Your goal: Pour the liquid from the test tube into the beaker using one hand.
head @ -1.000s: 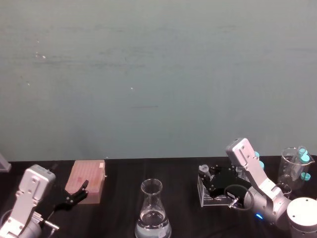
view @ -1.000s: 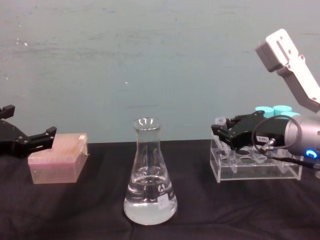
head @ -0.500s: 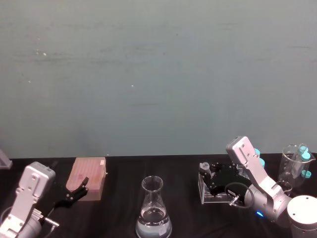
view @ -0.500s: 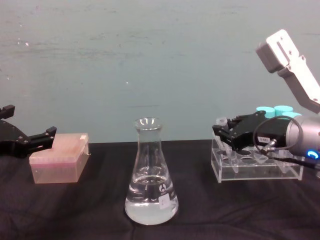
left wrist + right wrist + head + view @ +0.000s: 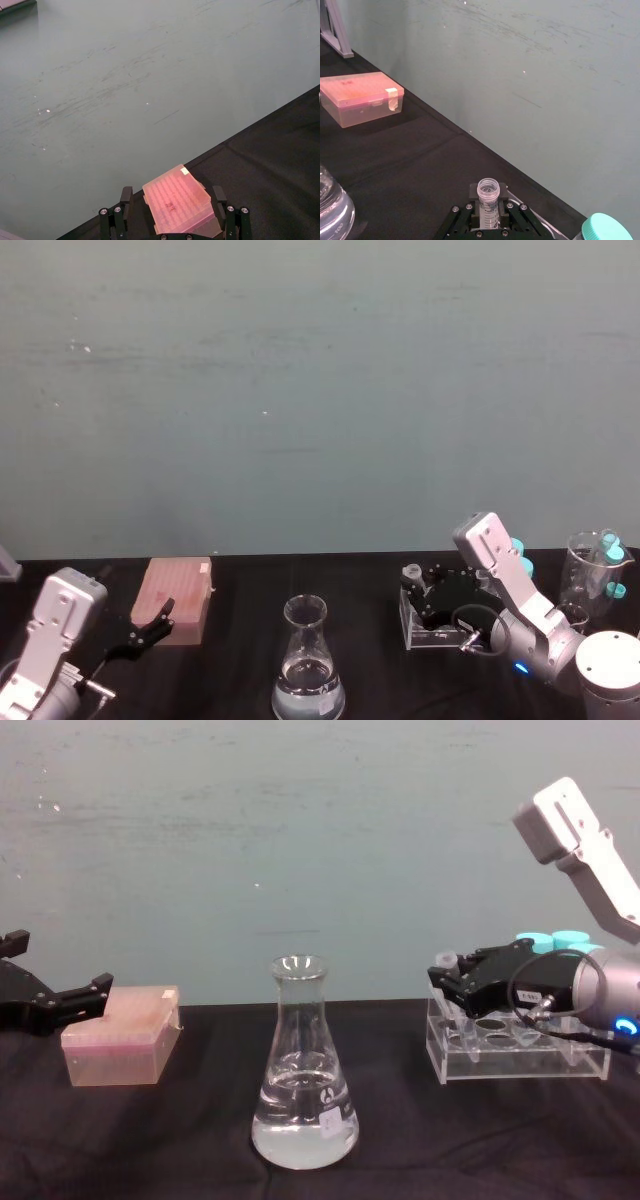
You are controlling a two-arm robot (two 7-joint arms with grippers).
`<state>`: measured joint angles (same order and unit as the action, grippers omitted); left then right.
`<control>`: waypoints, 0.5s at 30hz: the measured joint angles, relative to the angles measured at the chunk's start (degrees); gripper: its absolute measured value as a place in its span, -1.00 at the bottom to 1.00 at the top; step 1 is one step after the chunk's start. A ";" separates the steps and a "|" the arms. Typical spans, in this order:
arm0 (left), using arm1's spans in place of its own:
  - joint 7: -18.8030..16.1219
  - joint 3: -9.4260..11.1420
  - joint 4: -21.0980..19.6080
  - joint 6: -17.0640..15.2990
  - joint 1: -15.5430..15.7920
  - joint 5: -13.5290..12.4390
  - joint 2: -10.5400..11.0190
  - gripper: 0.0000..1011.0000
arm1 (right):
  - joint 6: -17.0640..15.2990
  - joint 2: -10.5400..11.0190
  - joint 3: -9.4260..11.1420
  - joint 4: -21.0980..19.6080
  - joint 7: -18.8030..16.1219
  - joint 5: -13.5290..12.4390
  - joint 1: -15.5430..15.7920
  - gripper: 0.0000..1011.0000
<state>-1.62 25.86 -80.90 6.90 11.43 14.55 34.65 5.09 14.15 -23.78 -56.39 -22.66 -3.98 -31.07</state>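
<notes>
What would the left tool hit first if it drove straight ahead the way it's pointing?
Most likely the pink tip box: the open left tool points straight at it, gap unclear. The right tool grips the test tube at the rack.

No legible text or numbers.

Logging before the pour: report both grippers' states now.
Left gripper: open, empty.
Right gripper: shut on the tube.
</notes>
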 joint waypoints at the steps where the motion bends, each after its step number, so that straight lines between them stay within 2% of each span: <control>1: 0.00 0.00 0.00 0.00 0.00 0.00 0.00 0.98 | 0.00 -0.03 0.09 0.01 0.07 0.06 0.00 -0.61; 15: 0.00 0.00 0.00 0.00 0.00 0.00 0.00 0.98 | 0.38 -0.36 1.33 -1.11 0.09 0.39 0.90 -0.61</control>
<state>-1.62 25.86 -80.90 6.91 11.43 14.55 34.65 5.47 13.79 -22.45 -57.49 -22.57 -3.59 -30.17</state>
